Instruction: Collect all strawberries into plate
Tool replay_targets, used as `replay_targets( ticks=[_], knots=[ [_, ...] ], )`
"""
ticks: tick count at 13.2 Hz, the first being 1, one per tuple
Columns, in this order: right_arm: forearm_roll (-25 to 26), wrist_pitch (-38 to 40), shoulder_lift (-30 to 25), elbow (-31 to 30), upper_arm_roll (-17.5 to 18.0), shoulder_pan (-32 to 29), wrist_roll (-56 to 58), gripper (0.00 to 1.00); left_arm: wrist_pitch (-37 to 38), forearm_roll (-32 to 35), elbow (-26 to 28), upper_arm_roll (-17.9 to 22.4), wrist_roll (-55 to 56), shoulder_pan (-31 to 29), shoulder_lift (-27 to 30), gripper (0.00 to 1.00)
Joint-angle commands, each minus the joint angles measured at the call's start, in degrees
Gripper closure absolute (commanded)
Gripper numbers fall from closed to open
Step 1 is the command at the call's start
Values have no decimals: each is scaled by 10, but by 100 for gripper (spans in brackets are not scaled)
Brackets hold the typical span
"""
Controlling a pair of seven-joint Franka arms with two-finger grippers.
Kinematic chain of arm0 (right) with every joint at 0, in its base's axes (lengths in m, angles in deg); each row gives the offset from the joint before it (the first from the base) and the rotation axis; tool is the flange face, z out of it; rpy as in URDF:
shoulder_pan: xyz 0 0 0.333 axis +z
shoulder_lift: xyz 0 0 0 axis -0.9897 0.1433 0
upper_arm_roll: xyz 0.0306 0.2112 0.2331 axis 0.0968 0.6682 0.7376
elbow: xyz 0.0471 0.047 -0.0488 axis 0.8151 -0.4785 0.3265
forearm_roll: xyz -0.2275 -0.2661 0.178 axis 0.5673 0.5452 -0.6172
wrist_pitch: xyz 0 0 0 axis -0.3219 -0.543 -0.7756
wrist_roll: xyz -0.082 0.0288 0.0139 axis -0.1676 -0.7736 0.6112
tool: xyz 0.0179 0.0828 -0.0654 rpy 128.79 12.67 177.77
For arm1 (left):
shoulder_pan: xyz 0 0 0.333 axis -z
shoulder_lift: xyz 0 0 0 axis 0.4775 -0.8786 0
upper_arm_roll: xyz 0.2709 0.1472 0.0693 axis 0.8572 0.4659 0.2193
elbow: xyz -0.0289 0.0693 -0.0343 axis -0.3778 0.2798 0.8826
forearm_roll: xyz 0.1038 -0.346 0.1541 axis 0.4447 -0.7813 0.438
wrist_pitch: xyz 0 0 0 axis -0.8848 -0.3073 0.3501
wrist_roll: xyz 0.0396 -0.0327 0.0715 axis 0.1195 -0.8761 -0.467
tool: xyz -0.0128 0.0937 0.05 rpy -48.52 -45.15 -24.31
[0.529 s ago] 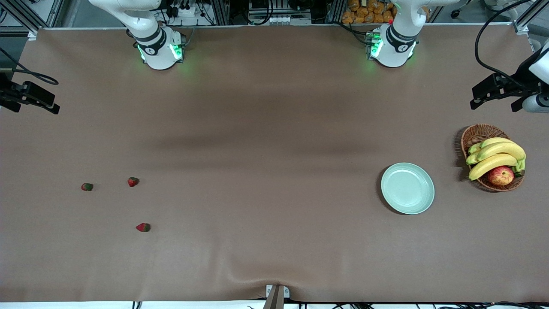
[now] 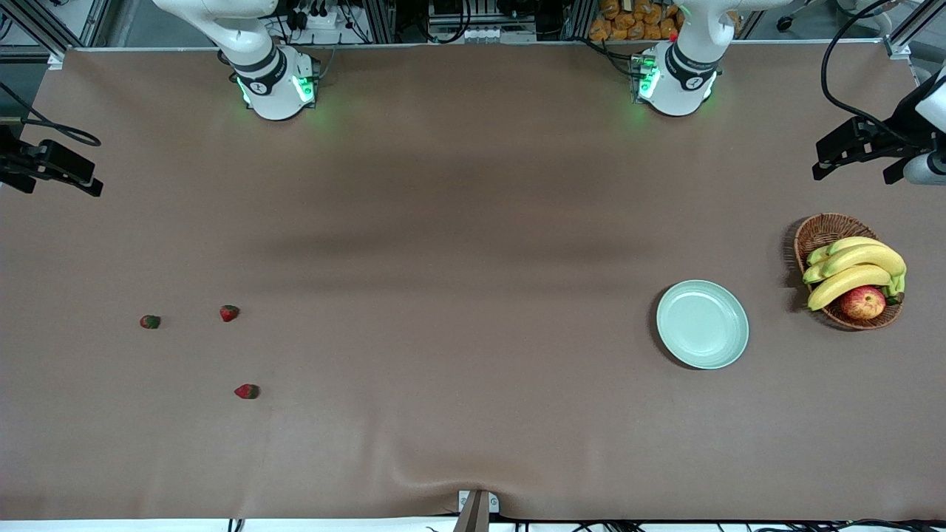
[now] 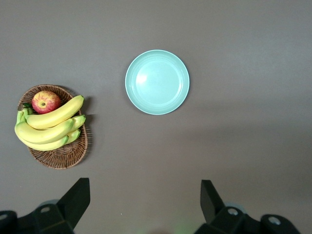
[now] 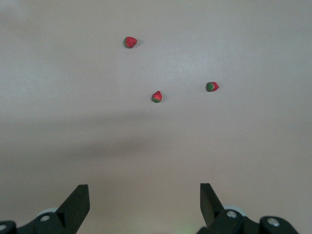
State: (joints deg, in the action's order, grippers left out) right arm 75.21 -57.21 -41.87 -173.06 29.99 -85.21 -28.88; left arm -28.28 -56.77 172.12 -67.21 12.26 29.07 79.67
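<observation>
Three strawberries lie apart on the brown table at the right arm's end: one (image 2: pixel 150 321) (image 4: pixel 212 87), a second (image 2: pixel 230 313) (image 4: pixel 156 96), and a third (image 2: pixel 247 391) (image 4: pixel 130 42) nearest the front camera. The pale mint-green plate (image 2: pixel 702 324) (image 3: pixel 157 82) sits empty toward the left arm's end. My right gripper (image 4: pixel 145 192) hangs open high over the table near the strawberries, holding nothing. High over the table beside the plate and basket, my left gripper (image 3: pixel 145 187) is open and empty too.
A wicker basket (image 2: pixel 820 230) (image 3: pixel 63 156) with a bunch of bananas (image 2: pixel 853 270) (image 3: pixel 48 122) and an apple (image 2: pixel 862 302) (image 3: pixel 45 101) stands beside the plate, at the left arm's end of the table. A wide stretch of brown cloth separates the strawberries from the plate.
The left arm's hand has shifted slightly in the front view. The strawberries, plate and basket have not moved.
</observation>
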Motion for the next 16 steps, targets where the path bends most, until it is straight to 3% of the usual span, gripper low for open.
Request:
replay_targets(
  ticks=[1, 5, 9, 13, 16],
  knots=[
    [-8, 2, 5, 10, 2, -4, -7, 0, 12, 12, -4, -2, -5, -2, -7, 0],
    [-6, -4, 54, 15, 2, -1, -7, 0, 12, 12, -4, -2, -8, -2, -17, 0],
    [-8, -82, 117, 15, 2, 11, -1, 0, 5, 12, 8, -2, -3, -1, -20, 0],
    [-6, -152, 178, 15, 2, 33, 10, 0, -122, 12, 92, -2, 0, -3, -39, 0],
    [-2, -217, 227, 16, 2, 40, 81, 0, -204, 12, 96, -1, 0, -11, -113, 0]
  ],
)
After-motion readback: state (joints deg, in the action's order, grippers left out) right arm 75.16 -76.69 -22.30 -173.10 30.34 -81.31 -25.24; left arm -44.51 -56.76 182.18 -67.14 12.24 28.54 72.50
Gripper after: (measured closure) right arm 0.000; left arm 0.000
